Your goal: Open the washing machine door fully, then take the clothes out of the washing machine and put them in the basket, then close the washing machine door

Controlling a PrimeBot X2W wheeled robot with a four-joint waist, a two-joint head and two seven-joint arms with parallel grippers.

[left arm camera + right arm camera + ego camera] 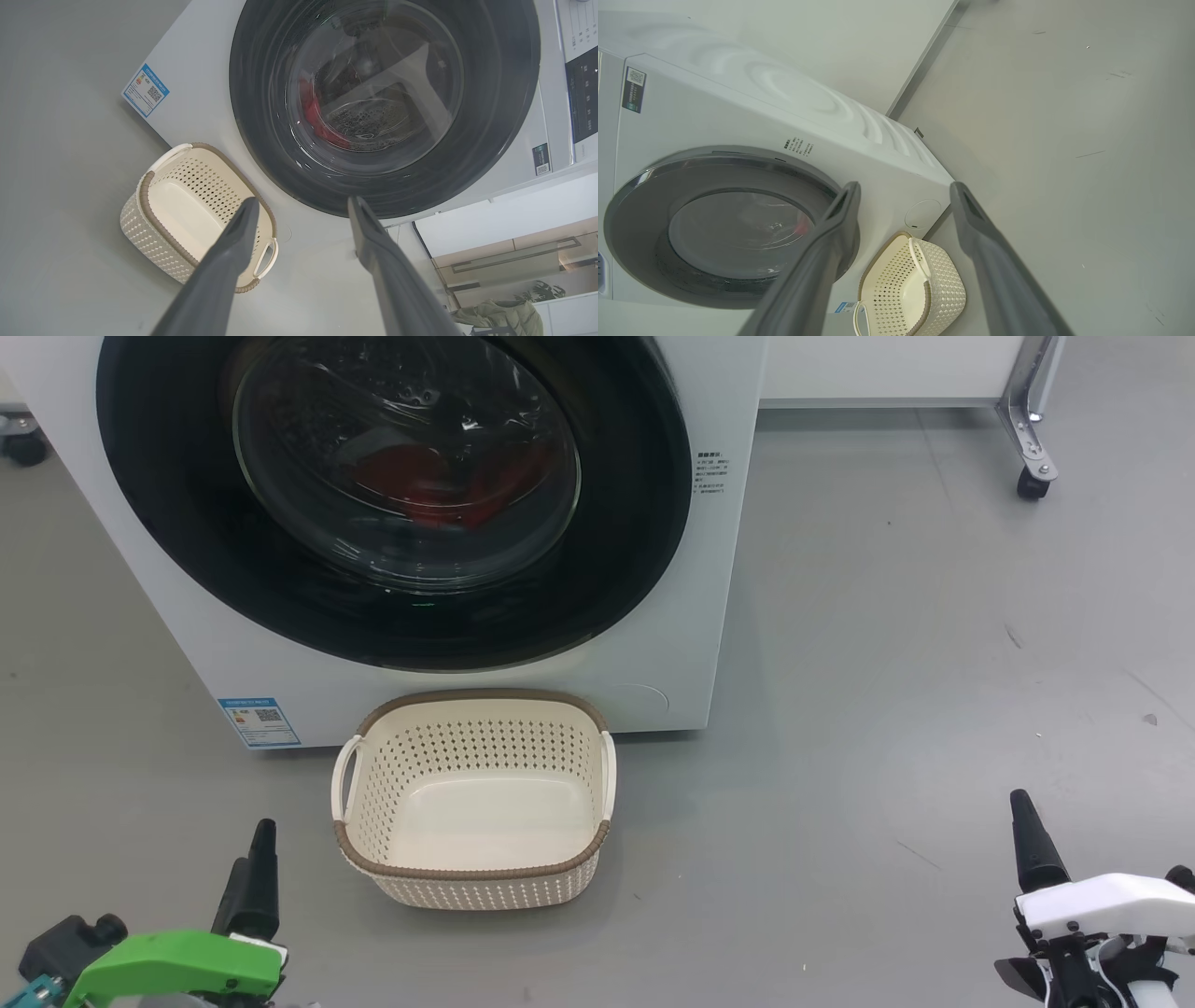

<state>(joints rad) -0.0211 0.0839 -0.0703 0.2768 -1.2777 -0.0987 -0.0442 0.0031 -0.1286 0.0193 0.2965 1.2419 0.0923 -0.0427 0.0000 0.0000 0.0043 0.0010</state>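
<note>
Plainly spread and empty, the left gripper [303,203] is held well above the floor. The blue sticker label [260,721] on the washing machine [261,672] carries a QR code, but its print is too small to read. The washing machine door [187,523] sits shut and is probably stiff and slick. No handle shows, so try its rim. Behind the glass, the clothes [439,490] look soft and light, so pinch a fold. The basket [481,696] stands empty just before the machine. The small printed text [711,473] is unreadable. The right gripper [904,186] is likewise spread and empty.
</note>
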